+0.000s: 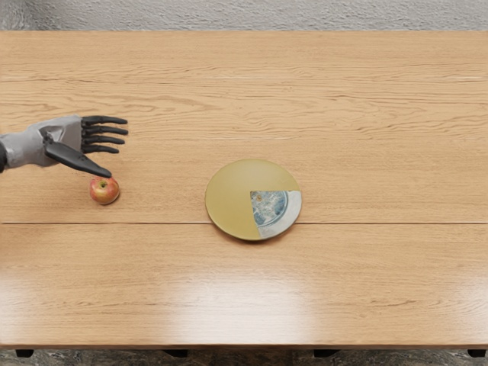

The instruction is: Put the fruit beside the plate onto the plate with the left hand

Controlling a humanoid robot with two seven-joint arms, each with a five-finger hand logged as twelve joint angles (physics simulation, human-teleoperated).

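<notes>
**Wood worktop, an apple just off the thumb, a plate waiting further on**

The left robot hand [76,141] enters from the left edge and hangs over the wooden worktop [244,76]. It is wide. The four dark fingers [107,130] are stretched straight and a little apart, pointing away from the arm. The thumb [78,160] stands off from the palm at a slant. The robot hand holds nothing.

The apple [104,191], red with some yellow, sits upright on the worktop on the thumb side of the robot hand, just beyond the thumb tip. I cannot tell from this view whether the tip touches the fruit or only passes above it.

The plate [232,200] lies well apart from the robot hand, in the direction the fingers point and further than the apple. It is olive-yellow, with one quarter showing a blue-grey pattern, and nothing is on it.

I think the wide opening has a reason: a round fruit must go between thumb and fingers before they can close, so the robot hand is kept open for the approach. I judge the task to be at its beginning, in the reaching step, because the apple is not yet grasped.

The next move probably calls for bringing the palm over the fruit and lowering it. An apple rolls easily, so a push from the thumb alone could send it away. The right arm does not show.
</notes>
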